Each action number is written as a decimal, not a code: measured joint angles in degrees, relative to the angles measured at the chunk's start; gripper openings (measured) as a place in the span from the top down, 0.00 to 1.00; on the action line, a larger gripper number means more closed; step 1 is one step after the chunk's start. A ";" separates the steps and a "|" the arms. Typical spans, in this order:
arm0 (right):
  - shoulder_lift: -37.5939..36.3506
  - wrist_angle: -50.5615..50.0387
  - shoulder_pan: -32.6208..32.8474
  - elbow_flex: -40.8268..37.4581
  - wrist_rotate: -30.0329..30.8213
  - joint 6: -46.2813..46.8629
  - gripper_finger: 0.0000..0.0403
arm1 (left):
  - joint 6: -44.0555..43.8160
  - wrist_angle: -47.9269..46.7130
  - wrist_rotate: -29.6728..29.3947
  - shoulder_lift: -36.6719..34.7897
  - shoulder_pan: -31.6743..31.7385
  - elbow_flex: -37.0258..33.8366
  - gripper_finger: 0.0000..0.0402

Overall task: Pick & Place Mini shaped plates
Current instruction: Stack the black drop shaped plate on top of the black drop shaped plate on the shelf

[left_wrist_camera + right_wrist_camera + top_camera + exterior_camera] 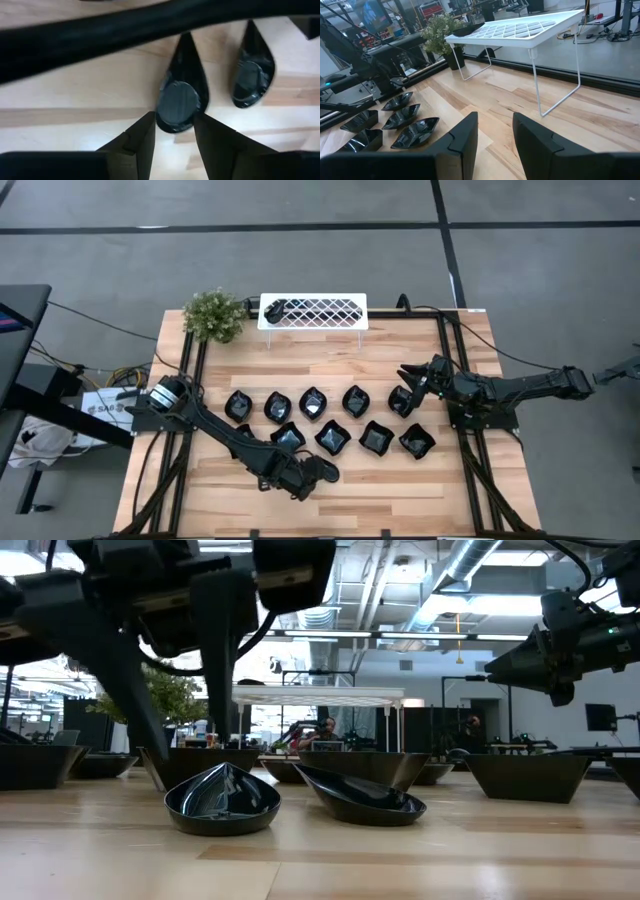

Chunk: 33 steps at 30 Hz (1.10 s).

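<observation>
The mini plates (328, 420) are small glossy black dishes lying in two rows across the middle of the tabletop (400, 490). One more sits on the white rack (313, 312) at the far edge. A slim teardrop plate (181, 92) lies flat between my left fingers (135, 145).

dish on rack (277, 308) too small to tell shape, left arm (225, 432) hiding plates

Glossy black plates (330, 437), wooden table (400, 490)
</observation>
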 joint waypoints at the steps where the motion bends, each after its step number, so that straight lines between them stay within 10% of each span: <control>1: -0.02 0.00 0.01 0.01 0.00 0.01 0.70 | 0.00 0.00 0.04 0.00 0.09 -0.37 0.66; 33: -0.01 0.00 0.01 0.02 0.13 0.00 0.70 | 4.04 0.70 2.12 1.67 2.61 -1.46 0.67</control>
